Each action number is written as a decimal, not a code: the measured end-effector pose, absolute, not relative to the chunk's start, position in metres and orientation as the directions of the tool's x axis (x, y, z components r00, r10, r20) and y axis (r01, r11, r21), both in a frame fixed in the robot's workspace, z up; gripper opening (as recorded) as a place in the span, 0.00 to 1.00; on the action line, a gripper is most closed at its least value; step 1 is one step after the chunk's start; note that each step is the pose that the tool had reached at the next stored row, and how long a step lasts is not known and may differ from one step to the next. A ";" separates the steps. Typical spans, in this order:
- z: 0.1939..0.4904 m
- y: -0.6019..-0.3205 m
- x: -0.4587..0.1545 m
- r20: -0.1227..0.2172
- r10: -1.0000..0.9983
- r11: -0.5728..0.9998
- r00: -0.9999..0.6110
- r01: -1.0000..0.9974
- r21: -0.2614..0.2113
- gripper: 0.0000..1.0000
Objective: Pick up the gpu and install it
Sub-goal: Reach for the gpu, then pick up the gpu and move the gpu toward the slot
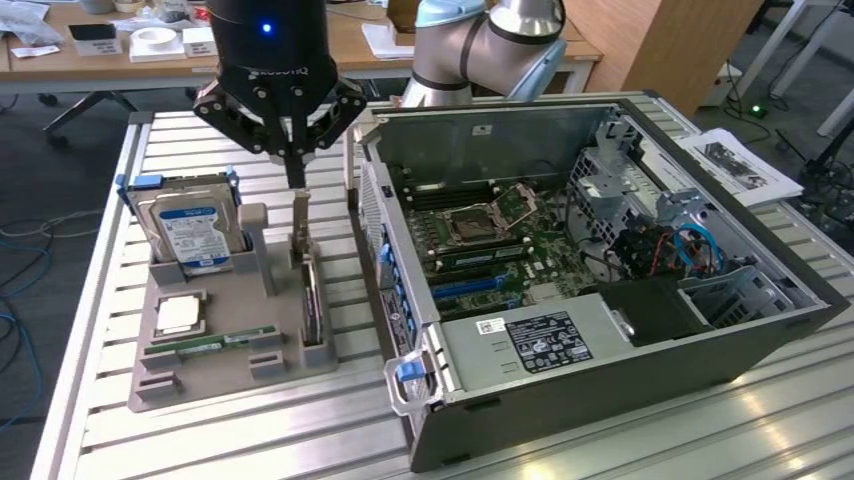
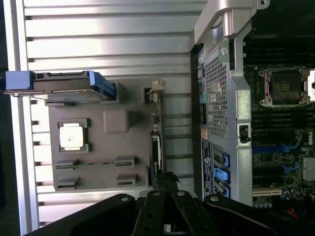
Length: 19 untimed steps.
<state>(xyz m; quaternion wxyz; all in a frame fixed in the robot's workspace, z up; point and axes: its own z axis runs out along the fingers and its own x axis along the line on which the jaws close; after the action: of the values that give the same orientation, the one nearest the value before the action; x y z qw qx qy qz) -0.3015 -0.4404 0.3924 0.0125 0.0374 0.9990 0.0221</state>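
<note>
Fingers point(image 2: 163, 183) closed, just above upright gpu point(image 2: 157, 142)

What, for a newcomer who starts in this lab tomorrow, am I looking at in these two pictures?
This is one robot arm ending in a gripper, a black claw, here shut. One picture comes from a camera standing off the arm; the other from a camera on its wrist. On the slatted metal table sits a grey holder carrying a hard drive, a processor chip, a RAM stick and the gpu, a thin card standing on edge. Beside it, on the exterior view's right, lies an open computer case with its motherboard showing. The gripper hangs over the gpu's bracket end; it does not pinch it.
</note>
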 end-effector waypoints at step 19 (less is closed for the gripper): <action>0.392 -0.446 -0.302 -0.023 0.075 0.996 -0.997 0.074 0.045 0.17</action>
<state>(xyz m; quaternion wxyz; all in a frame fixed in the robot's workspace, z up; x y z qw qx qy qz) -0.3024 -0.4459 0.3924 0.0125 0.0374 0.9990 0.0221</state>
